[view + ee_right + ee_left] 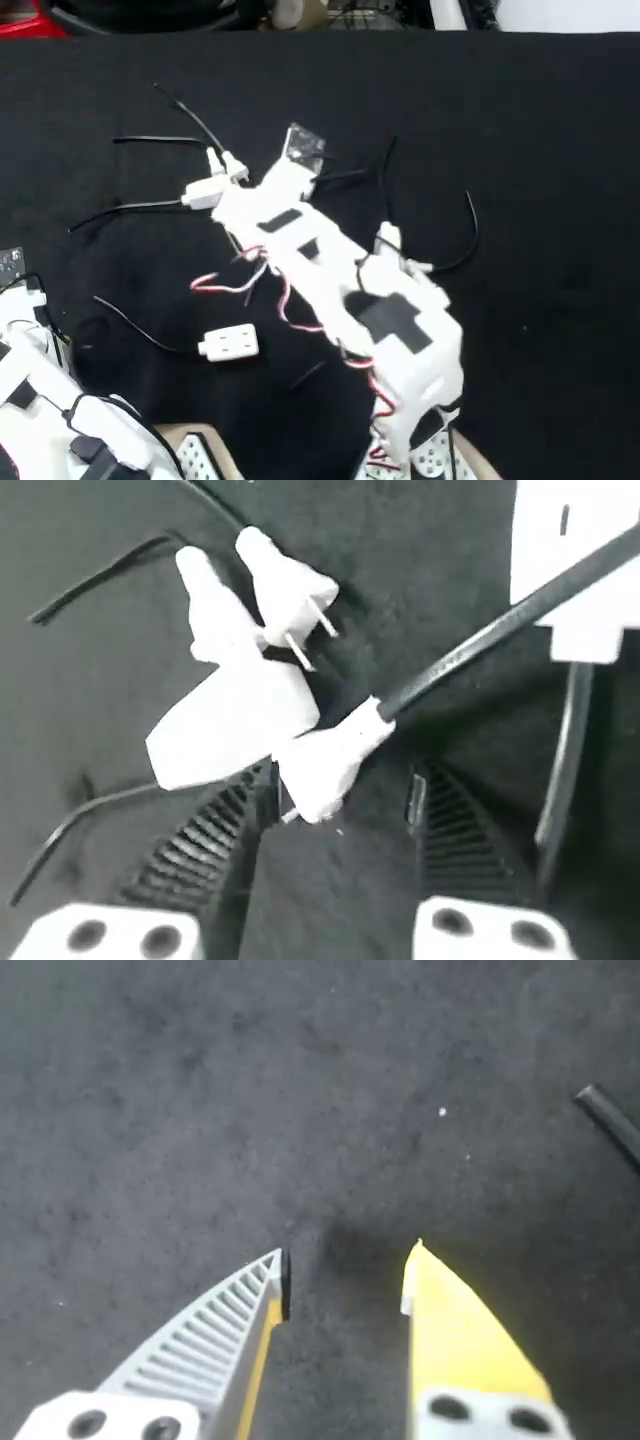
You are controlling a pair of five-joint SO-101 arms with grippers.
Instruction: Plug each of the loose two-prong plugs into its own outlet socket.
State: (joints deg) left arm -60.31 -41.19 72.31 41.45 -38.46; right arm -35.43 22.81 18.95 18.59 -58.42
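Plug point(320, 765) on its black cord sits on the bench point(550, 150) right by a white outlet socket point(230, 720), inside my right claw point(340, 795), which is part open and gripping nothing, while my left claw point(345, 1280) hangs open and empty.

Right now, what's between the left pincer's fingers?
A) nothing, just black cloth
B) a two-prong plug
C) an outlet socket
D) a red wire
A: in the left wrist view the left pincer stands open over black cloth, with nothing in the gap.
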